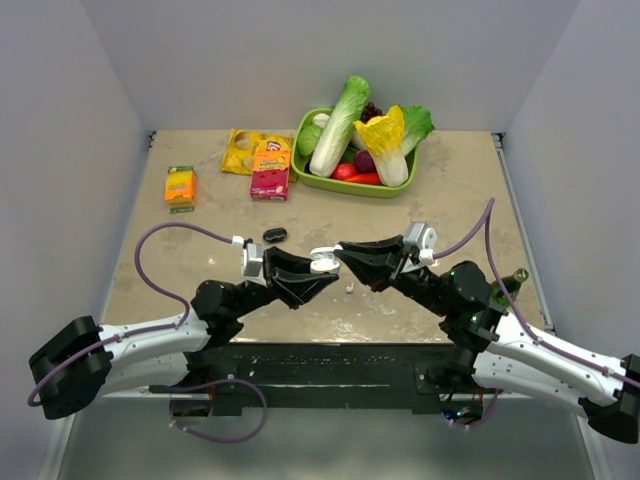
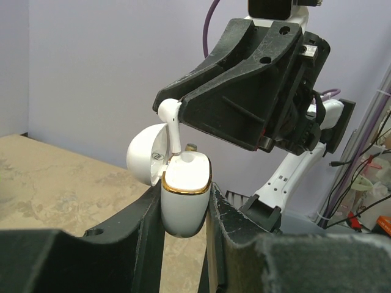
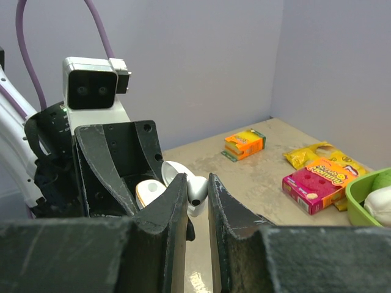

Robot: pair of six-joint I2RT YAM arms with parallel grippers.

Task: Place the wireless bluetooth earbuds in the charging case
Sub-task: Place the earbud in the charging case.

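Left claw (image 2: 183, 210) first: it is clenched on the case (image 2: 185, 192), gripping the lower body from both sides and holding it upright above the table (image 1: 450, 190), near the middle of the near edge. Its lid (image 2: 143, 155) is hinged back and open, so the top is free to receive.

Right claw (image 3: 197, 183) is pinched on 1 earbud (image 2: 170, 117) by its head, with the stem hanging down. The 2 claws meet tip to tip. From my left wrist, the stem's end sits at the case's top face, touching or just entering it. I cannot tell how deep it goes, but the head is well clear of the case, so I judge it not seated.

By my reckoning the task is about midway: the case is held open and 1 earbud is lined up at its mouth. Left to do: push this one home, let go, then deal with the 2nd. The socket (image 2: 192, 159) beside the stem looks empty. A white speck (image 1: 350, 288) lies on the table just beside the claws. It may be the other earbud, but it is too small to tell.

The case is glossy white and rounded, with a thin gold band round its top rim. The earbud is white too, short-stemmed and tiny against my claw.
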